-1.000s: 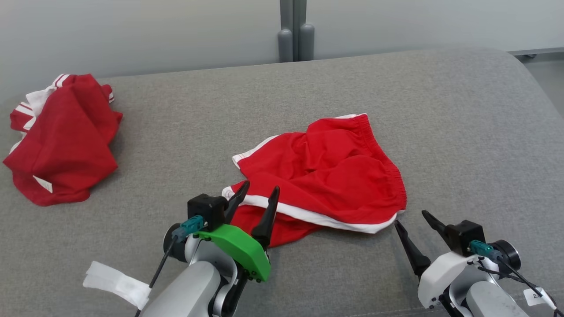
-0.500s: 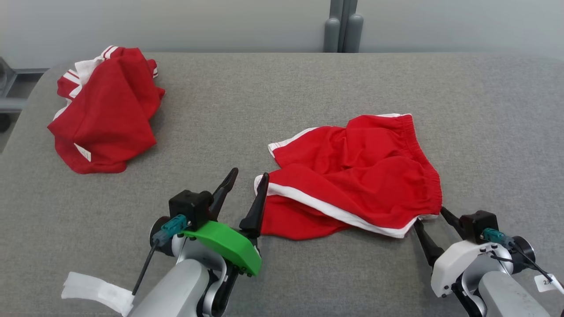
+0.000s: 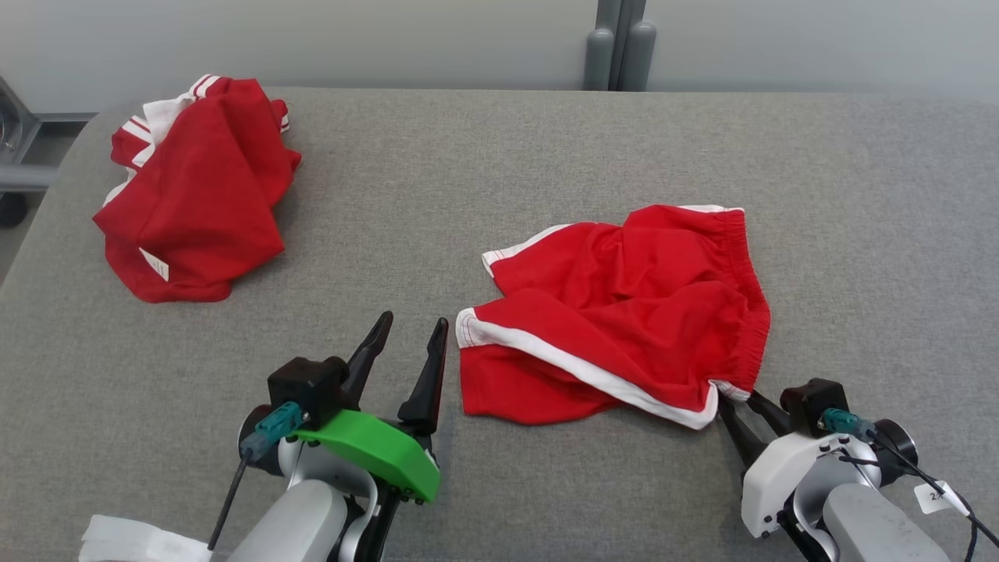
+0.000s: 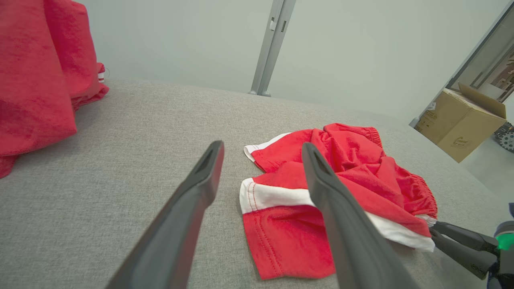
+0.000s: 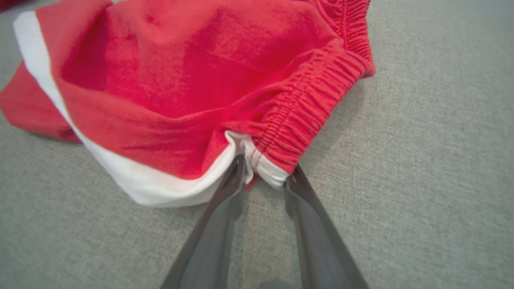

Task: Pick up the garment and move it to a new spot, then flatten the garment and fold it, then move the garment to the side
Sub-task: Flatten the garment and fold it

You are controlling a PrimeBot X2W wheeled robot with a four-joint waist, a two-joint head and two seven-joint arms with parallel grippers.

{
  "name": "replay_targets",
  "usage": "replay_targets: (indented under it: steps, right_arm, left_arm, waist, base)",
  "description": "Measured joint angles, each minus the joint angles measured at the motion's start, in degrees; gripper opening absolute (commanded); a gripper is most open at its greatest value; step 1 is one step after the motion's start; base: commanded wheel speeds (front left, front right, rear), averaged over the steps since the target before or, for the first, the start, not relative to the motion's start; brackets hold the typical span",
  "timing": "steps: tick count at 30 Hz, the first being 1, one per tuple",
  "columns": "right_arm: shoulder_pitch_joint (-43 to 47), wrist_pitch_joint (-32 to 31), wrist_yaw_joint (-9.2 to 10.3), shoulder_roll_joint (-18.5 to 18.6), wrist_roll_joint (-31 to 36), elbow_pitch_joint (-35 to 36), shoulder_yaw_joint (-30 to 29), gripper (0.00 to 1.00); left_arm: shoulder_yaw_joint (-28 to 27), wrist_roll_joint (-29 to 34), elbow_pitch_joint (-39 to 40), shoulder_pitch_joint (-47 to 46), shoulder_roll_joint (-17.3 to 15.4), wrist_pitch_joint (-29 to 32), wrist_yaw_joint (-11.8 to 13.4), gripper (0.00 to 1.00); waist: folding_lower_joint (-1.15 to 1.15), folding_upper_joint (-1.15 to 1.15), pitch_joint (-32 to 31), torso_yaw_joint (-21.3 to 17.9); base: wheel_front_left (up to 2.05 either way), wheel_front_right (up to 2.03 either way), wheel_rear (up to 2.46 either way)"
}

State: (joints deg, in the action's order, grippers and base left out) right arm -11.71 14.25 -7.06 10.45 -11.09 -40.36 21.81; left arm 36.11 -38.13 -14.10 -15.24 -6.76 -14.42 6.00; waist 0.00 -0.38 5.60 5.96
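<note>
Head view: red heap [image 3: 199,195] left of garment [image 3: 624,312].

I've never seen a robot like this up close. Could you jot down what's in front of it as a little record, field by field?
Surface: grey fabric-covered table
Main garment: rumpled red shorts with white trim, lying near the middle
Other garment: crumpled red-and-white cloth heap, at the far left corner
Left gripper: open, just left of the shorts' leg hem
Right gripper: fingertips either side of the shorts' white corner by the waistband; a firm grip is not certain
</note>
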Motion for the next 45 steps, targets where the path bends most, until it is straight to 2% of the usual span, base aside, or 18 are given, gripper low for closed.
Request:
replay_targets:
  steps: [2, 3, 4, 12, 21, 32, 39, 45]
  right_arm:
    - [-0.29, 0.00, 0.00, 0.03, 0.09, -0.10, 0.90, 0.31]
    - [-0.54, 0.00, 0.00, 0.01, 0.09, -0.19, 1.16, 0.13]
    - [-0.77, 0.00, 0.00, 0.00, 0.09, -0.19, 1.37, 0.00]
    - [-1.98, 0.01, -0.01, -0.09, -0.89, 4.07, 0.78, 0.00]
    - [-2.03, 0.08, -0.01, 2.19, -1.30, 7.01, -0.07, 0.00]
    - [0.38, 0.08, -0.08, 2.75, -1.33, 8.11, 4.32, 0.00]
    - [0.46, 0.09, -0.08, 2.76, -2.11, 9.12, 6.23, 0.00]
    - [0.43, 0.09, -0.08, 2.78, -2.61, 10.10, 7.28, 0.00]
  left_arm:
    - [-0.75, 0.00, 0.10, 0.62, -0.13, 0.00, 0.12, 1.00]
    - [-1.02, -0.01, 0.13, 0.91, -0.19, 0.00, 0.12, 1.00]
    - [-1.29, -0.01, 0.16, 1.28, -0.21, 0.00, 0.13, 1.00]
    - [-3.22, -1.09, -0.53, 4.74, -0.60, 0.00, 0.58, 1.00]
    - [-2.80, -5.00, -1.63, 6.23, 0.83, 0.27, 0.54, 1.00]
    - [-0.97, -6.94, -6.13, 4.60, 1.74, 4.70, -1.00, 1.00]
    - [0.79, -1.94, -10.84, -2.82, -1.62, 7.47, -1.55, 1.00]
    - [3.18, -0.18, -14.75, -4.87, -3.43, 11.21, -4.05, 1.00]
  waist:
    - [0.00, 0.00, -0.27, -0.36]
    - [0.00, 0.00, -0.43, -0.56]
    - [0.00, 0.00, -0.59, -0.77]
    - [0.00, 0.00, -1.78, -3.20]
    - [0.00, 0.00, -2.69, -6.84]
    - [0.00, 0.00, -2.93, -12.70]
    - [0.00, 0.00, -1.87, -15.04]
    - [0.00, 0.00, -0.74, -16.09]
  base:
    - [0.00, 0.00, 0.00]
    - [0.00, 0.00, 0.00]
    - [0.00, 0.00, 0.00]
    - [0.00, 0.00, 0.00]
    - [0.00, 0.00, 0.00]
    - [0.00, 0.00, 0.00]
    - [0.00, 0.00, 0.00]
    - [0.00, 0.00, 0.00]
